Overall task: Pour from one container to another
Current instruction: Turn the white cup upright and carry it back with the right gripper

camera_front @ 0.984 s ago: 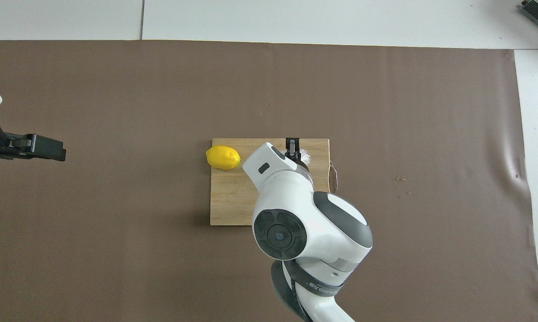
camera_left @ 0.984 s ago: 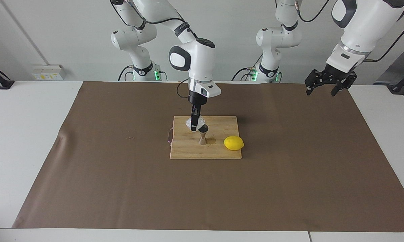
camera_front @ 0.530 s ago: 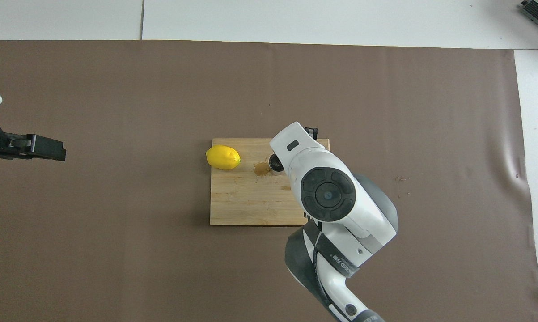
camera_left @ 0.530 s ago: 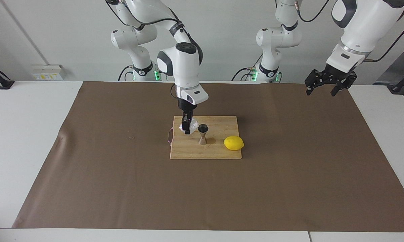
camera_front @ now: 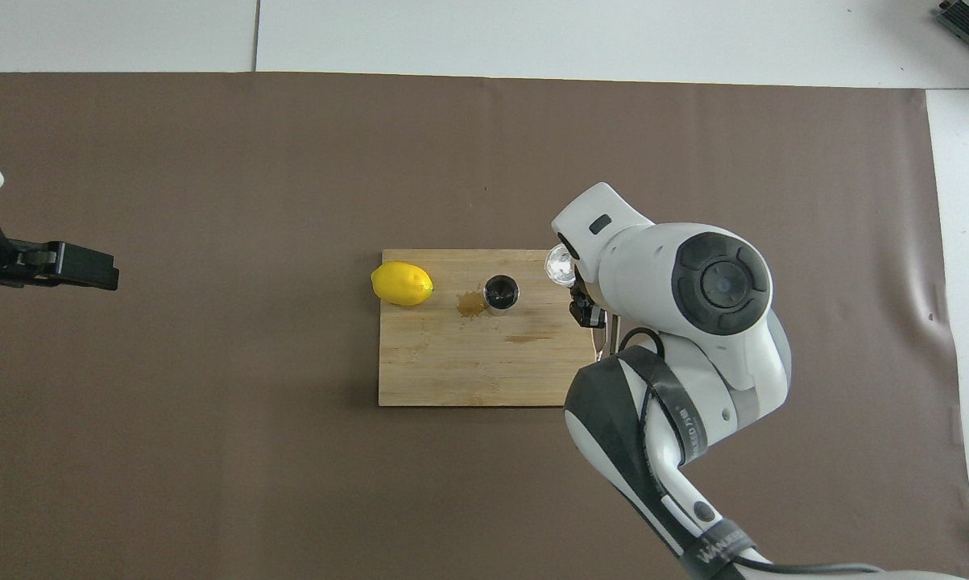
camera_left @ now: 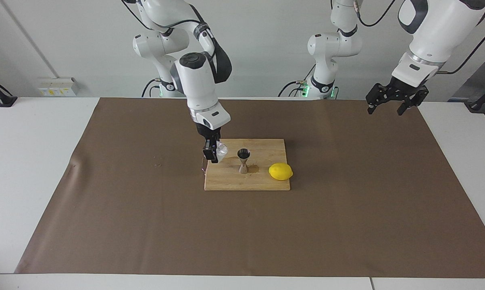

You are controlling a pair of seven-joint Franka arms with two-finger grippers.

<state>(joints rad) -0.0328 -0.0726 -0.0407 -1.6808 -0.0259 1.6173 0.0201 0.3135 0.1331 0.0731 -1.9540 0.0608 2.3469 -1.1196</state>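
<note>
1. My right gripper (camera_left: 212,155) is clamped on the clear faceted cup (camera_left: 220,149), fingers shut against it, and I hold it in the air over the cutting board (camera_left: 262,183) at the board's edge toward my right arm's end of the desk.
2. In the overhead view the cup (camera_front: 558,264) shows just past my wrist, over the board's corner that lies farther from me on that same end.
3. The cup is tipped to one side in my grip, not upright.
4. The steel jigger (camera_left: 243,161) stands upright on the board, around its middle, apart from the cup and from my fingers.
5. From above, the jigger's open top (camera_front: 500,292) looks dark.
6. A small wet brown stain (camera_front: 472,302) lies on the board just beside the jigger, between it and the lemon (camera_left: 280,171).
7. The lemon rests on the board at the edge toward my left arm's end.
8. My left gripper (camera_left: 388,105) waits with its fingers apart and nothing in them, up over the brown mat (camera_left: 145,225) near the corner at my left arm's end.
</note>
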